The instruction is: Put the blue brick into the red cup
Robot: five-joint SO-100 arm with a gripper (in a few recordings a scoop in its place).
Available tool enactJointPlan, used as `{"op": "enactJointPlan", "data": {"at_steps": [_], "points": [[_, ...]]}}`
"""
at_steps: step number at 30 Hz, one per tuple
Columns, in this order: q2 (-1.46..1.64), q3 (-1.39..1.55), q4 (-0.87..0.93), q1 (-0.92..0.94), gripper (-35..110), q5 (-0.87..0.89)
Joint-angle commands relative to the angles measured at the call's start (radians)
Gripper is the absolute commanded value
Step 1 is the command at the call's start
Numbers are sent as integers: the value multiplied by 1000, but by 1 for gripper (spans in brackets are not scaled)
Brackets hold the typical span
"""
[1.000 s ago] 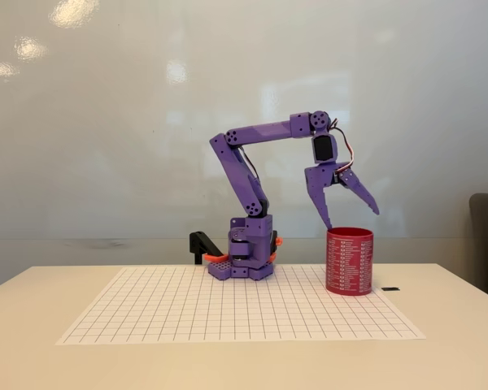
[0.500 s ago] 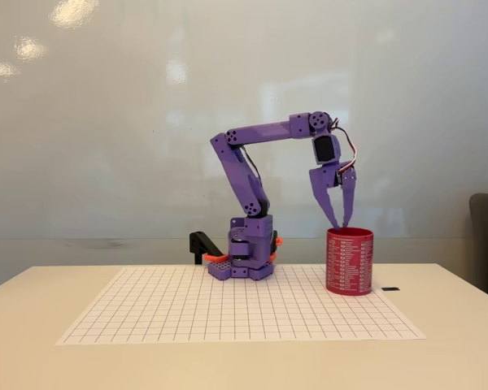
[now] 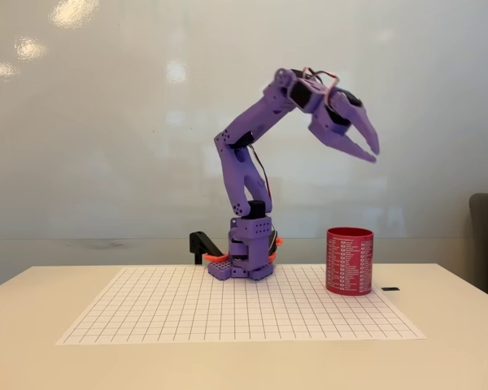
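Grid mat (image 3: 187,313): lay flat across the middle of the pale table (image 3: 32,357), white with thin dark squares, running from lower left toward lower right of the frame
Black part (image 3: 202,245): stood just left of the arm's base, at the mat's far edge, with a bit of orange at its foot
Purple base (image 3: 244,264): sat at the back of the mat, centre of the frame, studded block at its front
Purple arm (image 3: 244,162): rose straight from the base, then bent up and to the right, its wrist high in the upper middle of the frame
Gripper (image 3: 372,153): hung high in the upper right of centre, well above the cup, pointing down and to the right; its two fingers lay close together with the tips near each other, only a thin gap between them, and I saw nothing held there
Red cup (image 3: 350,260): stood upright on the mat's right part, right of the base and apart from it, rows of white print around its wall
Blue brick: I could not see it from where I stood; the cup's wall hid whatever was inside
Small black thing (image 3: 390,288): lay on the table just right of the cup, too small to make out
Wall (image 3: 106,122): pale and glossy behind it all, with light spots in the upper left
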Motion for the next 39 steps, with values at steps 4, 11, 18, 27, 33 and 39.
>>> {"op": "enactJointPlan", "data": {"at_steps": [4,11,18,27,33,39], "points": [[295,23,-84,434,0,69],[612,144,-84,775,-1,-32],[861,399,-91,778,-1,-78],[1086,865,-149,735,-1,-78],[1149,1169,-140,670,-1,-84],[1150,1396,-120,598,-1,-89]]}}
